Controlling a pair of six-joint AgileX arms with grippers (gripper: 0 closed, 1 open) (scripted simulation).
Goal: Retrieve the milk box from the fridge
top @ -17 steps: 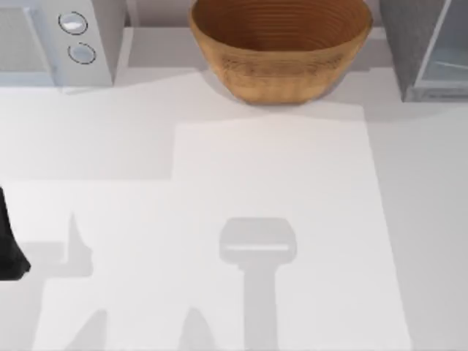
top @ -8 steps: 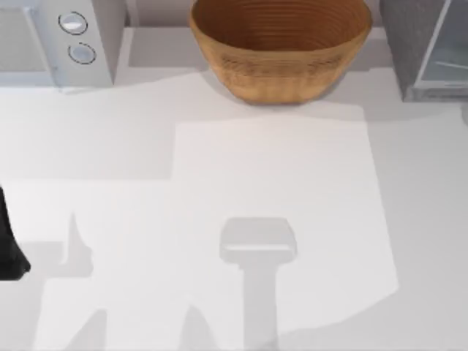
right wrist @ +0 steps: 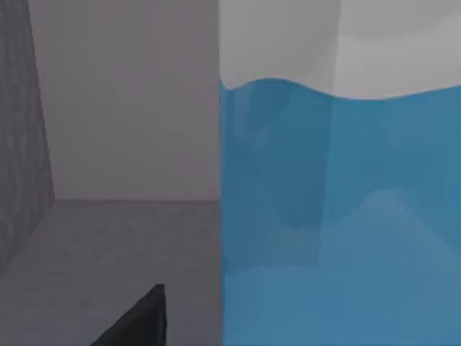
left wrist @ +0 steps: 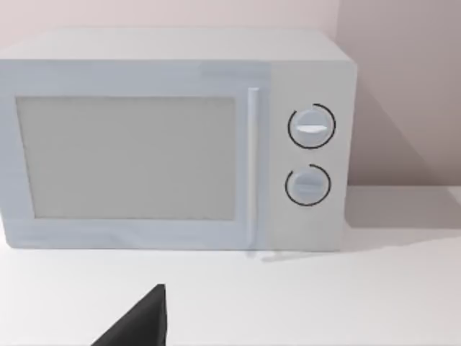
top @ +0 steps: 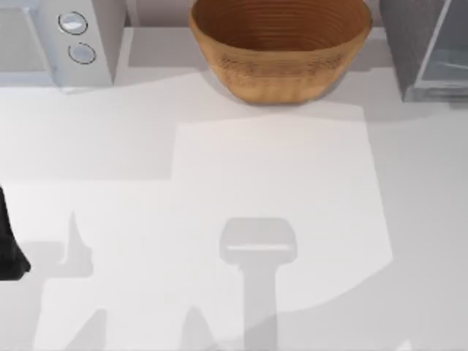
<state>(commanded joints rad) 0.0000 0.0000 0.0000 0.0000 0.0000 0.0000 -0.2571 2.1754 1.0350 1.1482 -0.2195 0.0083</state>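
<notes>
Right hand (right wrist: 137, 321): one dark finger tip visible in its wrist view, can't tell if spread or pinching. Milk box (right wrist: 338, 209) right next to it, blue side close up, on the grey floor inside the fridge (top: 420, 47). Fridge is far right on the tabletop (top: 278, 183), basket (top: 281, 44) centre back, microwave (left wrist: 173, 140) far left. Left arm (top: 9, 241) parked at left edge.

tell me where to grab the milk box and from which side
Grip the milk box across its flat blue side walls, coming in straight through the fridge opening. In the right wrist view it stands upright on the grey floor, close ahead, with free space beside it.
</notes>
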